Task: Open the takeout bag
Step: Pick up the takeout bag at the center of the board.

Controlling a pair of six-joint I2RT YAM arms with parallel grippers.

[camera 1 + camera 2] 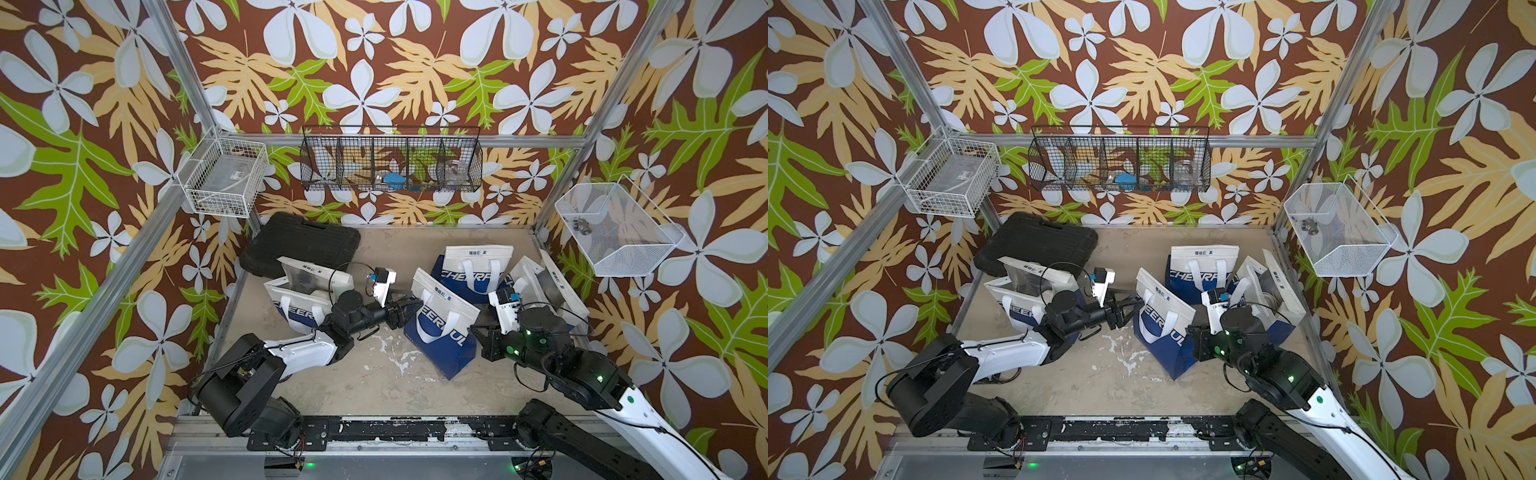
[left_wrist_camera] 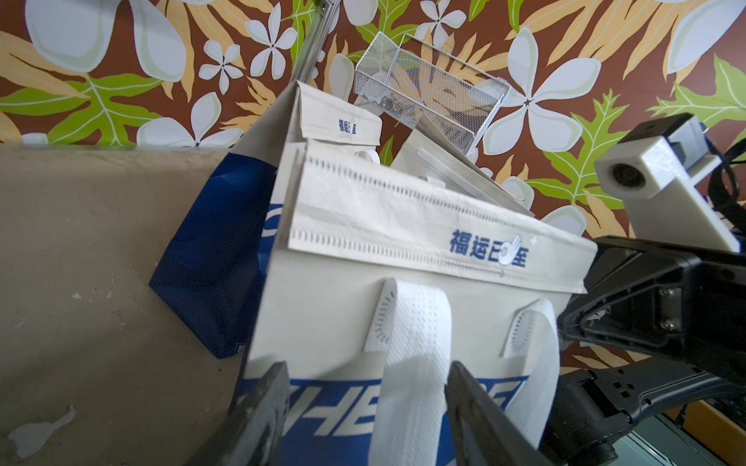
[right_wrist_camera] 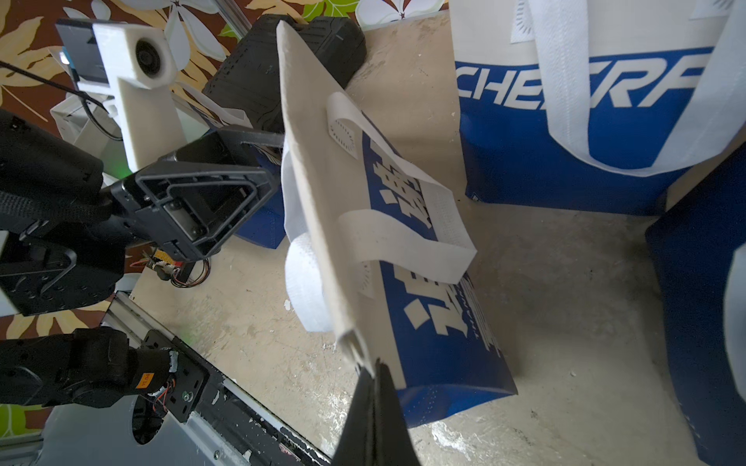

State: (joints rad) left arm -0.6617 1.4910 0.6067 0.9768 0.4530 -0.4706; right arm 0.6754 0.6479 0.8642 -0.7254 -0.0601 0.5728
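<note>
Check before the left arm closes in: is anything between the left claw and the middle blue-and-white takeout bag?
Nothing visible. The open left claw faces the middle blue-and-white fabric takeout bag directly, its white handle strap just ahead. The right claw pinches the bag's top corner.

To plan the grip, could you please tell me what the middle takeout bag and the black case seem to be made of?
The middle takeout bag looks like matte non-woven fabric, perhaps laminated: embossed dotted handles, pressed seams, stiff folded top. The black case appears to be moulded plastic, dull and textured.
</note>
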